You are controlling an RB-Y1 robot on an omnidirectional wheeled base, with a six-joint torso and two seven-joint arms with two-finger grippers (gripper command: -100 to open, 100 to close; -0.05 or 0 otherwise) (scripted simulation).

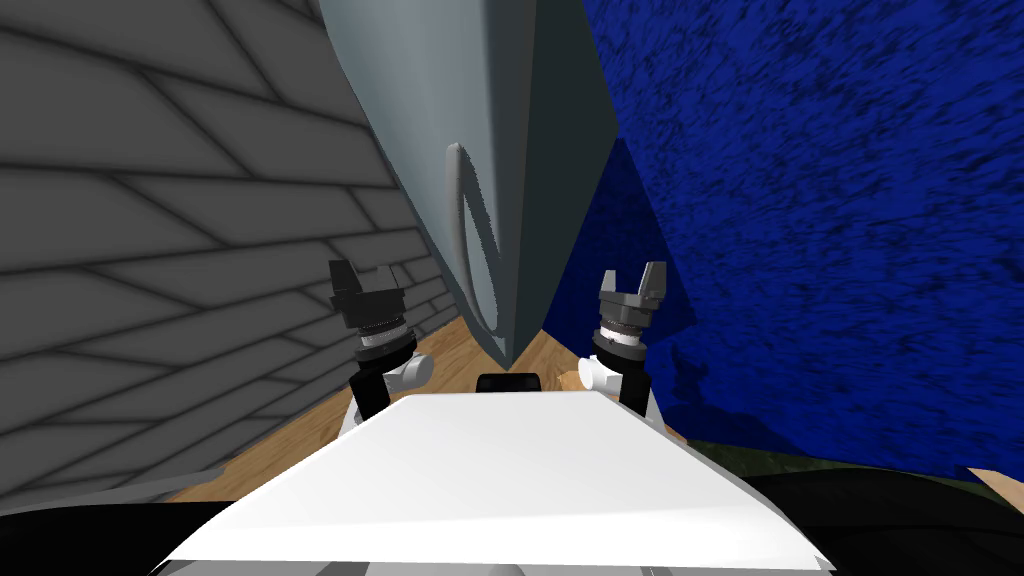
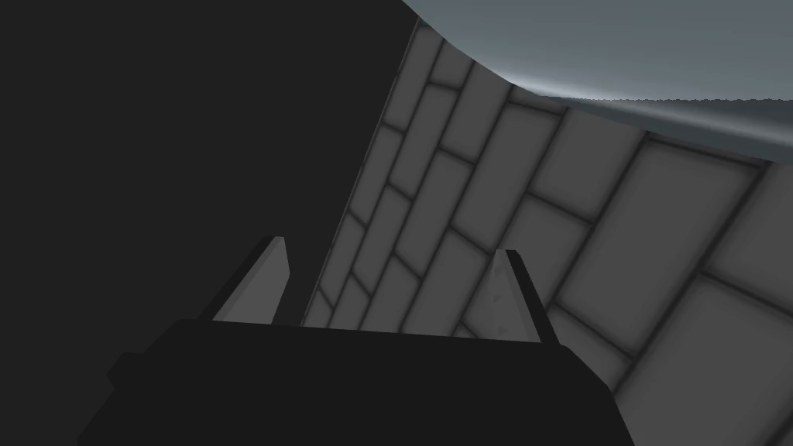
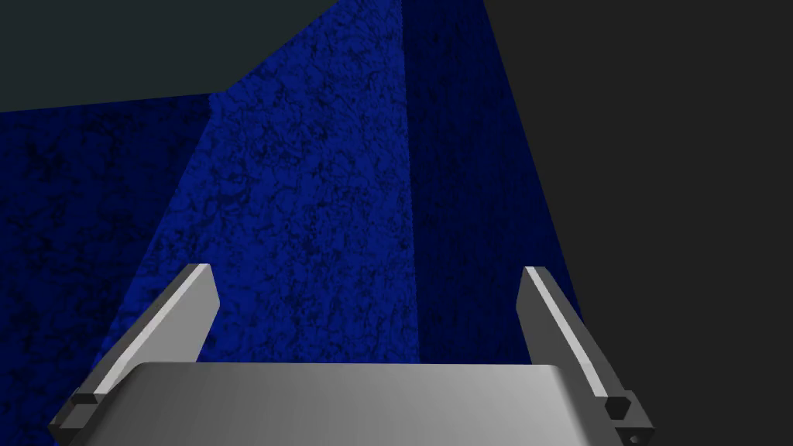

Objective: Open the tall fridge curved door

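Approach step: fridge door (image 1: pixel 430 100) looks shut, nothing gripped yet.
Grey tiled wall (image 1: pixel 150 250) on the left; left gripper (image 1: pixel 366 272) spread wide, empty; curved grey door centre, arched handle (image 1: pixel 459 225) between the grippers and farther off; right gripper (image 1: pixel 631 275) wide, empty; blue wall (image 1: pixel 820 200) on the right. Likely next: reach handle, clamp, pull.

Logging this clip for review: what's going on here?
The robot stands facing a grey fridge with both arms up. The left gripper and right gripper are open on either side of it, holding nothing. Neither touches the curved handle on the door, so the pull has not yet begun.
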